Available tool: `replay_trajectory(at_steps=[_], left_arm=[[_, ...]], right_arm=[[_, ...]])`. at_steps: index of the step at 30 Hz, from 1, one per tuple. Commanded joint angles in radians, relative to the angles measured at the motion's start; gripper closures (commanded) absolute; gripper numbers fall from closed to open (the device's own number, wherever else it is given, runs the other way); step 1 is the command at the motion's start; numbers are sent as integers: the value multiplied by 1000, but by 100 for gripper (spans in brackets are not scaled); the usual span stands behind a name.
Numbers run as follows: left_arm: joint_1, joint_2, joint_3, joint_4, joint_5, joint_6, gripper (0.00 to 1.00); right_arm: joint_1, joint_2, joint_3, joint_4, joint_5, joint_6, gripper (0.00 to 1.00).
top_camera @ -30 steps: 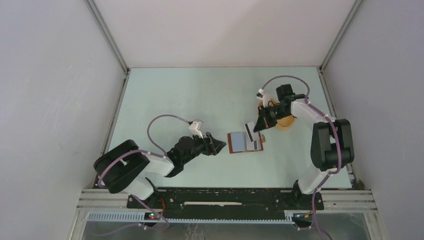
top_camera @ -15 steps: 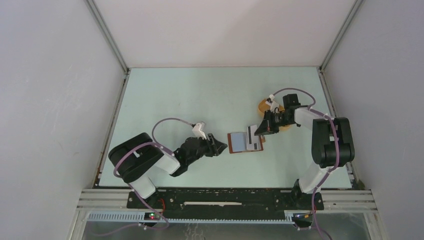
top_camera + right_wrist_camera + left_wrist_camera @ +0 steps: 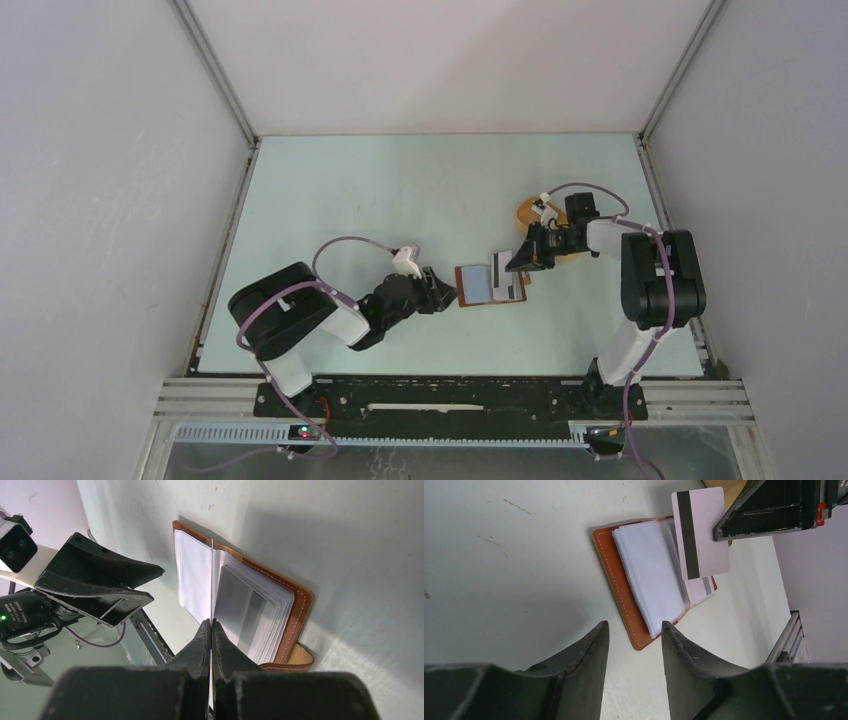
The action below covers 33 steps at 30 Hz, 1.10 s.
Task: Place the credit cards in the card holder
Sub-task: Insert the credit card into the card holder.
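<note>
Lying open on the pale green surface [image 3: 400, 190], the reddish-brown card holder [image 3: 466, 286] presents its clear inner sleeves [image 3: 649, 580] face up. The right hand [image 3: 211, 626] is clamped on a pale credit card [image 3: 704, 535] (dark stripe along one long side) and holds it at a slant over the holder's right half; whether the card's lower edge touches the sleeves cannot be told. A second striped card [image 3: 704, 587] sits partly tucked into the holder's right half. The left hand [image 3: 634, 632] sits low, just beside the holder's left edge, fingers parted with nothing between them. An orange tray [image 3: 525, 210] lies behind the right hand.
</note>
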<state>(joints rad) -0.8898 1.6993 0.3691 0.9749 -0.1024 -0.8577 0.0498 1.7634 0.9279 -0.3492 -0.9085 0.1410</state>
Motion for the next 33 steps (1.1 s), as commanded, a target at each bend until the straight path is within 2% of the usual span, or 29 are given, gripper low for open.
replay_trajectory(at_steps=[1,23,33], left_arm=[[-13,19,56,-39,-34,-12,53],[-15,85,115,-73,12,-14,55],[-15,102,128,-79,25,-18,56]], right_arm=[[-4,30,-5,29,-34,31,100],[4,103,-13,60,-127,82,100],[6,126,-20,64,-118,92,100]])
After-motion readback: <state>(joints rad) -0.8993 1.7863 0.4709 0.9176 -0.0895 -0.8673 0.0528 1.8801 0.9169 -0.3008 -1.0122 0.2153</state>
